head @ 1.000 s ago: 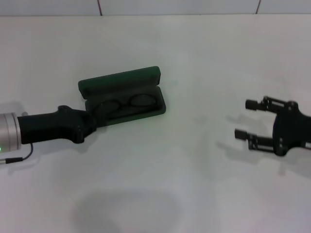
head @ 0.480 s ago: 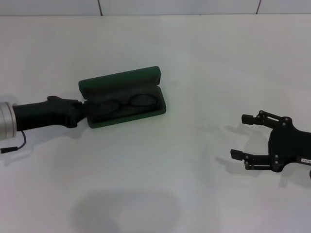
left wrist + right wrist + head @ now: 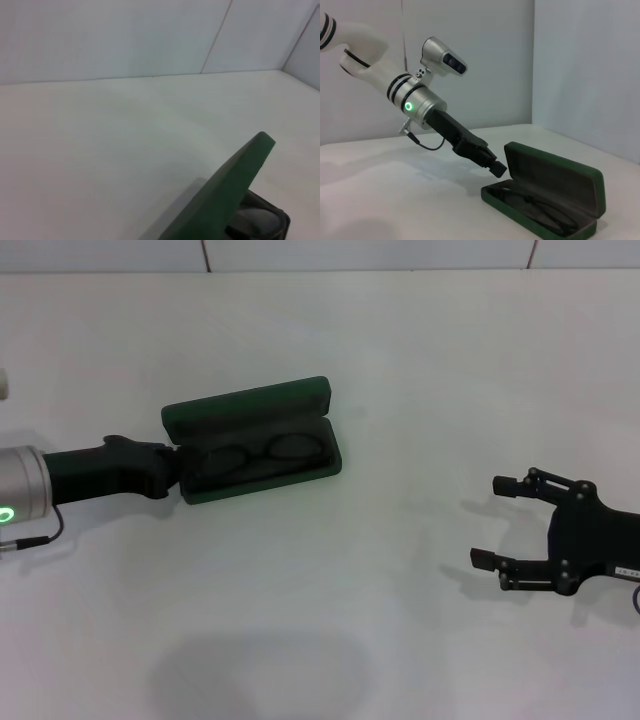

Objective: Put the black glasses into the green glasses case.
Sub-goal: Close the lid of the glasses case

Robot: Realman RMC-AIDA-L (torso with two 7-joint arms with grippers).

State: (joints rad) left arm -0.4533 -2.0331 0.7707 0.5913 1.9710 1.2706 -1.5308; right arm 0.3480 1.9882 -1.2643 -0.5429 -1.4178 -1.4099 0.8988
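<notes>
**Black spectacles rest inside open case**

Black right gripper point(image 3: 495, 521) hovers nearest over the white table point(image 3: 400, 360), fingers spread wide, well apart from the rest. Beyond, the left gripper point(image 3: 170, 468), its opening impossible to tell, sits at the end of the green glasses case point(image 3: 250, 405), whose raised lid reveals the black glasses point(image 3: 262, 454) lying within.
</notes>
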